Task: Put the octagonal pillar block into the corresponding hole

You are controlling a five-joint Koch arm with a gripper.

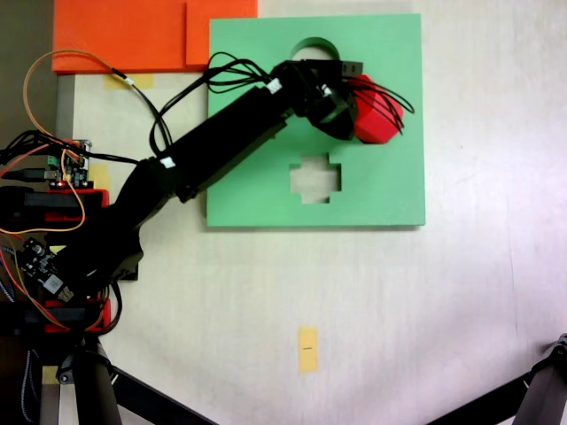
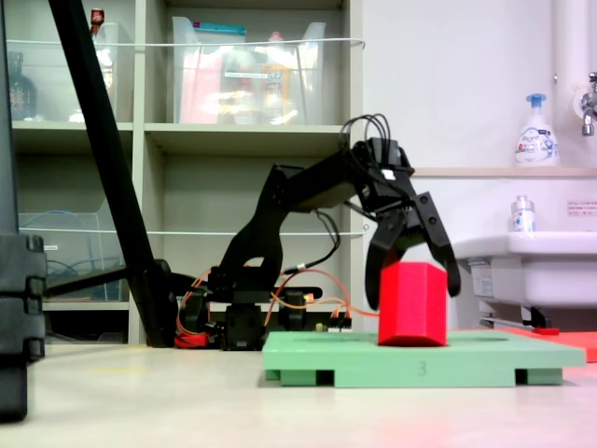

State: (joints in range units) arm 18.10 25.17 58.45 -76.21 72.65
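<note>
One red block (image 2: 412, 303) stands upright on the green board (image 1: 390, 190), right of centre in the side view, over the eight-sided hole. Around it the claw (image 2: 411, 280) is spread wide, jaws apart from its sides. Placing looks nearly done; next, lift clear.

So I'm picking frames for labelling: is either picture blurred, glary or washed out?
In a fixed view from above, the table is washed pale and the red block looks soft-edged. In a fixed view from the side, the block and claw are sharp, while the near floor is blurred and the white wall is bright.
</note>
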